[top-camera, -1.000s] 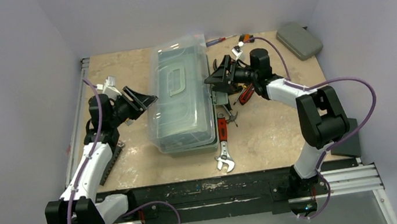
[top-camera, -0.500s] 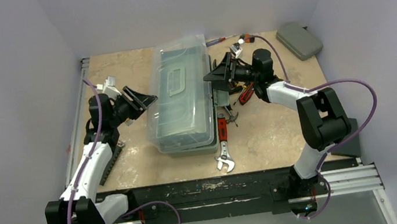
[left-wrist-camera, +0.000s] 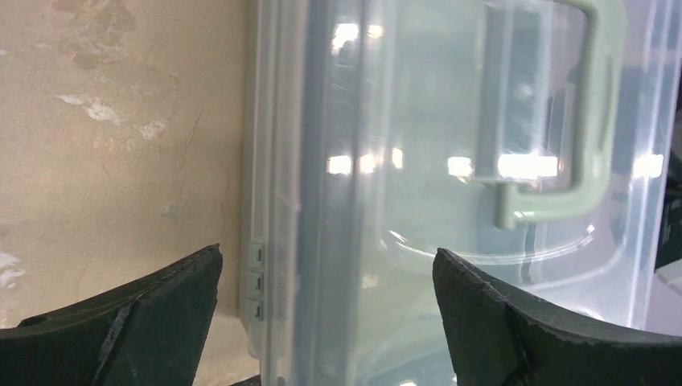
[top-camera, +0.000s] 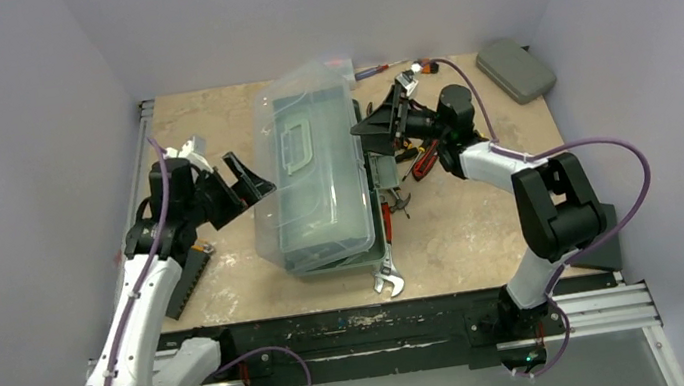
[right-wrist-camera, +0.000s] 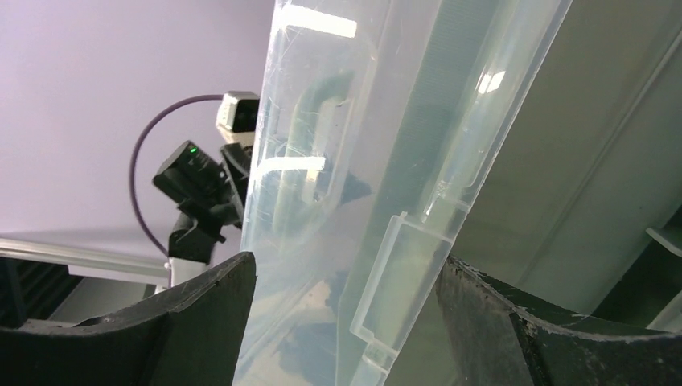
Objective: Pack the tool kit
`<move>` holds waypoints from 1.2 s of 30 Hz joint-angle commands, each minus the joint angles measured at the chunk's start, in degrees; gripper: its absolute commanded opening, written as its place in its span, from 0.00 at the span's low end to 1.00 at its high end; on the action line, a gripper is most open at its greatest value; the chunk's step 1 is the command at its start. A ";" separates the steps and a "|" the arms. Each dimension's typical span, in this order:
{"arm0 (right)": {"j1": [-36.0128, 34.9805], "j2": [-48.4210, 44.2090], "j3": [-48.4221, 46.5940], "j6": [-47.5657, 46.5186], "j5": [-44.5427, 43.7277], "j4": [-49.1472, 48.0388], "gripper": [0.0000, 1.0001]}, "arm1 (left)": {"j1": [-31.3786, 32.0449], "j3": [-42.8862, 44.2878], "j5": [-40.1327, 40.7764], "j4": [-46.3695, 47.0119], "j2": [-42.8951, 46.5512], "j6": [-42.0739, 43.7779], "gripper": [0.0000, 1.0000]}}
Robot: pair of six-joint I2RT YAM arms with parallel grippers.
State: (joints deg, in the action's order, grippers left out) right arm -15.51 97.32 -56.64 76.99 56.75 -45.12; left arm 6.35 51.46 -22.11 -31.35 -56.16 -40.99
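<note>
Left jaws wide apart; right jaws parted.

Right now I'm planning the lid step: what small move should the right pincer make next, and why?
Probably tip the lid higher, toward the left: its edge sits within the right pincer, only partly raised, and a wrench lies unpacked.

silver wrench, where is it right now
In the top view the silver wrench lies on the table close to its near edge, just off the near right corner of the toolbox.
</note>
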 commanded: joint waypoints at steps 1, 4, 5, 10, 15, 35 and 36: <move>-0.69 -4.50 -0.59 1.09 1.04 -4.87 0.80 | 8.46 10.02 13.06 -12.91 2.20 6.35 1.00; -1.24 -4.94 -1.11 0.59 0.73 -3.86 0.79 | 13.72 14.84 18.63 -16.73 0.95 7.37 1.00; -1.40 -5.11 -1.31 0.43 0.64 -3.38 0.79 | 15.52 16.26 20.05 -17.59 0.58 7.68 1.00; -2.01 -5.99 -3.02 -1.20 0.58 -0.23 0.79 | 21.22 20.27 26.62 -18.23 -0.47 9.79 0.98; -3.16 -6.45 -5.09 -3.43 0.15 3.65 0.79 | 27.29 26.14 32.12 -20.98 -2.73 13.21 0.97; -10.16 -3.41 -11.55 -2.04 -2.69 4.52 0.79 | 57.67 48.93 61.49 -32.89 -18.44 23.34 0.94; -10.41 -3.12 -11.97 -1.83 -2.79 4.36 0.79 | 59.36 50.14 63.70 -34.18 -19.59 23.41 0.94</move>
State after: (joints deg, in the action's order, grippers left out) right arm -24.21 94.48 -64.29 73.97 53.91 -37.06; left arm 60.03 96.68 30.00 -60.97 -73.01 -19.92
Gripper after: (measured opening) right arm 0.794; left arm 0.938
